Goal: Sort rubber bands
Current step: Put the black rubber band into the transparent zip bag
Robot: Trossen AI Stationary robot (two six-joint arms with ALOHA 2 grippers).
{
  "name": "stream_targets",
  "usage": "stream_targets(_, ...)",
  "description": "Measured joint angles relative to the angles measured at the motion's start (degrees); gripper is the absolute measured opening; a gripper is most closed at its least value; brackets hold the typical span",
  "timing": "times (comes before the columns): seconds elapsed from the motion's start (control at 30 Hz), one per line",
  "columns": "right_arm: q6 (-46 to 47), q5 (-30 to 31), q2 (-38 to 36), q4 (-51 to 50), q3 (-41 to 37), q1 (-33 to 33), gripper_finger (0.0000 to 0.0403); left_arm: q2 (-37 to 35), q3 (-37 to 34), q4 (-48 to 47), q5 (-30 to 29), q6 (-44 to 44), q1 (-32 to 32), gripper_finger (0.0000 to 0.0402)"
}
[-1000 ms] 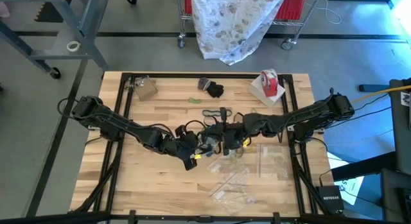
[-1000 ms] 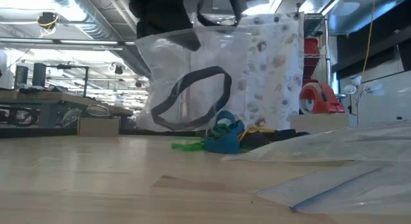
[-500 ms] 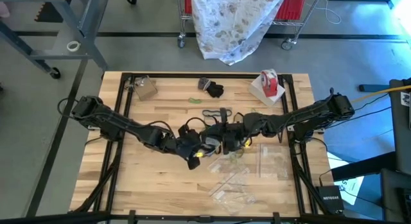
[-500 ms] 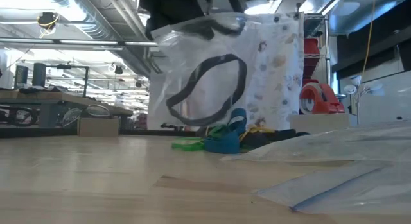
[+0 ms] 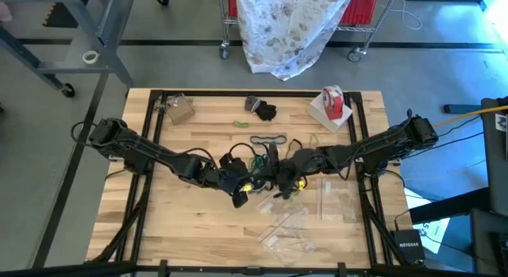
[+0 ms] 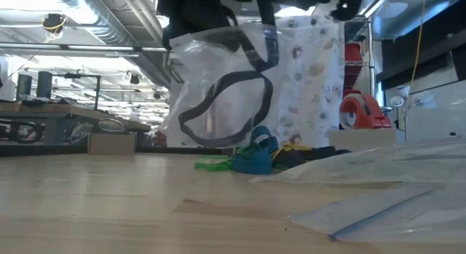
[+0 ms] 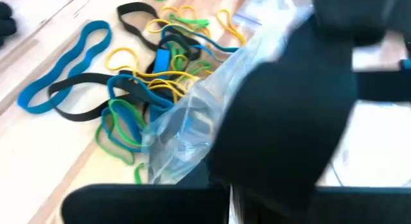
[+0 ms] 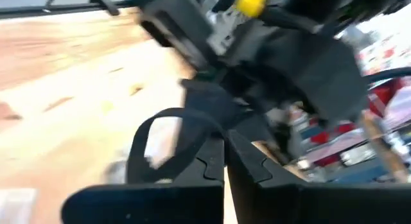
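My left gripper [image 5: 254, 183] and my right gripper [image 5: 275, 182] meet above the table's middle. The left is shut on a clear plastic bag [image 6: 218, 94] that hangs in the air. The right [image 8: 225, 156] is shut on a black rubber band [image 8: 160, 131], whose loop [image 6: 227, 102] shows through the bag's clear wall. Beneath them a heap of blue, green, yellow and black rubber bands [image 7: 141, 76] lies on the wood, also in the low view [image 6: 255, 156]. One more band [image 5: 268, 140] lies flat just beyond the grippers. My left gripper holds the bag by its upper edge [image 6: 191, 41]; the dark right gripper in front hides the fingers in the wrist view. The bag hangs below, its bottom clear of the table. My right gripper pinches one strand of the black band [image 8: 204, 144] between its two fingertips. The rest of the loop bows out beside the fingers and hangs down at the bag.
Several flat clear bags [image 5: 333, 199] [image 5: 287, 229] lie on the near right of the table. A red-and-white tape roll [image 5: 333, 102] sits on a white box at the far right, a dark object [image 5: 263, 110] at the far middle, a small box [image 5: 179, 109] at the far left.
My right gripper has tipped downward and come a little toward the near edge, bringing the black band with it. The hanging bag has swayed slightly toward the right of the low view. The band lying beyond the grippers now shows fully.
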Motion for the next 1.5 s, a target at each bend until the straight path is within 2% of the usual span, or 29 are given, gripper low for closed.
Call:
stream_targets(0.17, 6.14, 0.25, 0.01, -7.27, -0.01, 0.08, 0.0003, 0.0, 0.0, -0.67, -0.06, -0.92, 0.99, 0.0)
stream_targets(0.27, 9.84, 2.65, 0.01, -8.71, -0.02, 0.05, 0.0003, 0.0, 0.0, -0.55, -0.13, -1.38, 1.49, 0.0)
stream_targets(0.43, 17.66, 2.75, 0.83, -4.22, 0.04, -0.39, 0.0003, 0.0, 0.0, 2.45, -0.2, -0.14, 1.82, 0.0)
stream_targets(0.63, 27.29, 4.34, 3.52, -6.1, 0.04, -2.06, 0.0003, 0.0, 0.0, 3.74, -0.28, 0.41, 1.82, 0.0)
stream_targets(0.87, 33.5, 7.69, 6.06, -7.9, 0.04, -2.22, 0.0003, 0.02, -0.06, 4.76, -2.46, 0.41, 2.11, 0.0)
stream_targets(1.07, 37.35, 7.85, 9.78, -6.49, 0.07, -2.48, 0.0003, -0.02, 0.02, 6.73, -3.88, 0.46, 2.13, 0.0)
stream_targets(1.17, 42.81, 9.27, 11.02, -5.42, -0.11, -3.13, 0.0003, -0.02, 0.02, 7.82, -3.85, 0.91, 2.08, 0.0)
stream_targets(1.3, 51.22, 10.2, 11.0, -2.33, -0.02, -4.29, 0.0003, -0.02, 0.02, 6.42, -3.85, 0.13, 2.08, 0.0)
stream_targets(1.43, 53.47, 10.0, 10.62, -1.29, 0.04, -4.91, 0.0006, -0.02, 0.02, 3.6, -3.84, -1.74, 2.28, 0.0)
stream_targets(1.5, 53.91, 8.22, 10.54, -3.33, 1.06, -5.36, 0.0021, 0.0, 0.04, 2.05, -3.84, -2.82, 2.3, 0.0)
